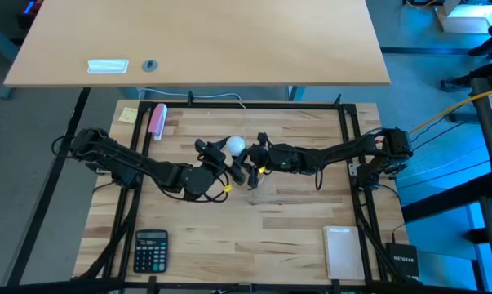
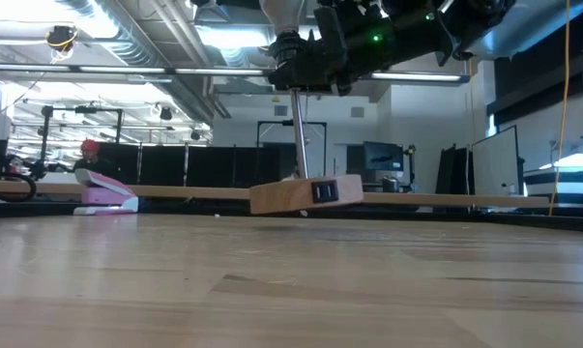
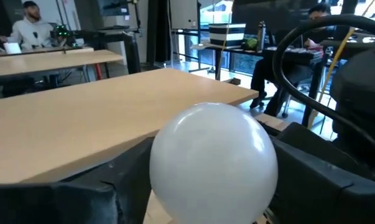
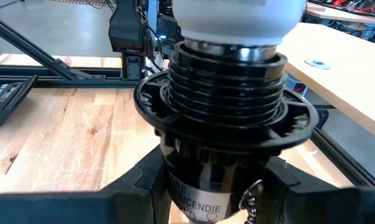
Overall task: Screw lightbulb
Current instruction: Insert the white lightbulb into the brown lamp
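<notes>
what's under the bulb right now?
A black socket sits directly under the lightbulb; a sliver of the bulb's silvery base shows at the socket's rim. The right gripper clamps the socket lower down. How far the threads are seated is hidden inside the socket.

One lightbulb [image 1: 235, 145] sits near the middle of the worktop [image 1: 294, 220], seated in one black socket [image 4: 221, 155]; two dark arms reach in, each with one claw, the left claw [image 1: 215, 161] and the right claw [image 1: 256, 157], so two claws in all; one calculator [image 1: 150, 250] lies near the front left corner; one notepad [image 1: 343, 251] lies near the front right corner; one pink stapler [image 1: 157, 119] and one yellow sticky note [image 1: 128, 114] lie at the back left corner; one wooden lamp base [image 2: 306, 195] hangs tilted just above the worktop; two people [image 3: 32, 22] show in the room beyond.
</notes>
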